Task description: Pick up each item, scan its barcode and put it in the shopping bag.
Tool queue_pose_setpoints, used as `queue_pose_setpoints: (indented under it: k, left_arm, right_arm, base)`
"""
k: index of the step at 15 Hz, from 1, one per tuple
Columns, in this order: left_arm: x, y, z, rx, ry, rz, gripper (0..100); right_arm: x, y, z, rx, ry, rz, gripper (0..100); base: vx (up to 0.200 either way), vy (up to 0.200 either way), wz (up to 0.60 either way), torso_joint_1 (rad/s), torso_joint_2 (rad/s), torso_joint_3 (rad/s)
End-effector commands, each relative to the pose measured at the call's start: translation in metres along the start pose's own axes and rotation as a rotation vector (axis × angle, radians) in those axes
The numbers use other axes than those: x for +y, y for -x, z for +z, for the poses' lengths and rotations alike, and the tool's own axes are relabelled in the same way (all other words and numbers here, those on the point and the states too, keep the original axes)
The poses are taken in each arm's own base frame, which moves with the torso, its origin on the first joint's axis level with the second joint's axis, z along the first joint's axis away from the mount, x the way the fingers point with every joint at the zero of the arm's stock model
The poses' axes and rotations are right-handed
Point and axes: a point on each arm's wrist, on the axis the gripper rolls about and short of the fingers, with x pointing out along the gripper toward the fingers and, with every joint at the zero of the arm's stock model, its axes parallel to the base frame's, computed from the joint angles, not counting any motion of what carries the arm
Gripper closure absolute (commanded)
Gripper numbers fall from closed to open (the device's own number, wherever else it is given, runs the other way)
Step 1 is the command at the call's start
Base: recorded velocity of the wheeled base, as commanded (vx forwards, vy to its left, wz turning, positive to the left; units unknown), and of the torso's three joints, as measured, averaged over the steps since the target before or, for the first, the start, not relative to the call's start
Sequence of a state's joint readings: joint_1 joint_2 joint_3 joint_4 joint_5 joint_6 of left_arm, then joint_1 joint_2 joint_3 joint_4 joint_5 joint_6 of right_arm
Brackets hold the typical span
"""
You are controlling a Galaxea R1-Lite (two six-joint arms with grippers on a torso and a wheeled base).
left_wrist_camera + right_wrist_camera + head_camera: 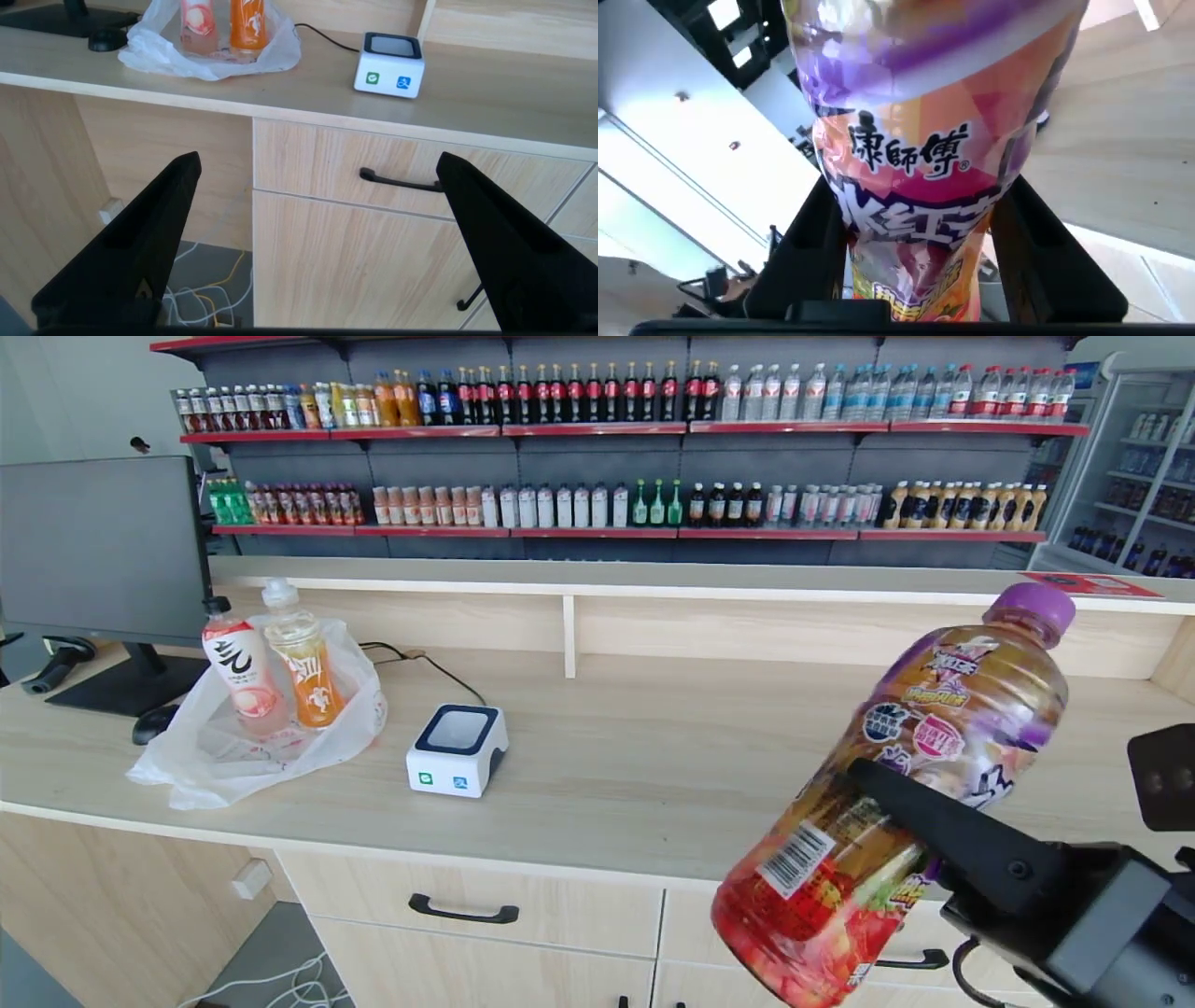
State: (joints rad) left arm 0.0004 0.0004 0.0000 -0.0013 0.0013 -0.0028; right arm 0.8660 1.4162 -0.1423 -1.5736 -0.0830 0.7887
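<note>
Right claw (pixel 920 201) is clamped around the middle of the big purple-capped bottle (pixel 934 747), one finger on each side of the label, and it holds it up off the counter (pixel 653 775) with the cap tipped up and away from the claw and the red bottom end hanging low on the near side. That tilt looks deliberate: the barcode (pixel 795 859) sits just below the near finger, out in the open and not under a finger, so it can be shown to the scanner (pixel 457 749) without regripping. The far finger is hidden behind the bottle in the head view, so how deep the grip goes is probably fine but hard to call. The scanner is well off to the claw's left on the counter, window facing up, so the bottle would likely need carrying over and rolling barcode-down. Past the scanner, farther left again, the shopping bag (pixel 187 775) lies slumped open with a pink bottle (pixel 241 667) and an orange bottle (pixel 303 663) standing upright in it, touching each other, which leaves room on the near side for a third. Left claw (pixel 320 168) is spread wide with nothing in it, hanging low in front of the drawer (pixel 402 180) below the counter edge, likely parked there to keep out of the right arm's path.
</note>
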Motion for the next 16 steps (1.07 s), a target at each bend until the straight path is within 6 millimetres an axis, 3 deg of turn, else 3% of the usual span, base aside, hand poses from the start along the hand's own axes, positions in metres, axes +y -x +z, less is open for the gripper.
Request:
queue_pose_setpoints:
  k: [1,4,8,12,16]
  left_arm:
    - [0.0,0.0,0.0,-0.001,0.0,0.001,0]
    - [0.0,0.0,0.0,-0.001,0.0,0.0,0]
    - [0.0,0.0,0.0,-0.001,0.0,0.001,0]
    - [0.0,0.0,0.0,-0.001,0.0,0.0,0]
    - [0.0,0.0,0.0,-0.001,0.0,0.001,0]
  right_arm:
    - [0.014,-0.005,0.012,-0.045,-0.098,0.078,100]
    - [0.02,-0.01,0.016,-0.055,-0.243,0.118,100]
    - [0.028,-0.014,0.022,-0.076,-0.265,0.163,100]
    - [0.042,0.013,0.019,0.034,-0.275,0.285,100]
    - [0.045,0.016,0.019,0.046,-0.269,0.312,100]
  base:
    - [0.0,0.0,0.0,0.0,0.0,0.0]
    - [0.0,0.0,0.0,0.0,0.0,0.0]
    - [0.0,0.0,0.0,0.0,0.0,0.0]
    - [0.0,0.0,0.0,0.0,0.0,0.0]
    - [0.0,0.0,0.0,0.0,0.0,0.0]
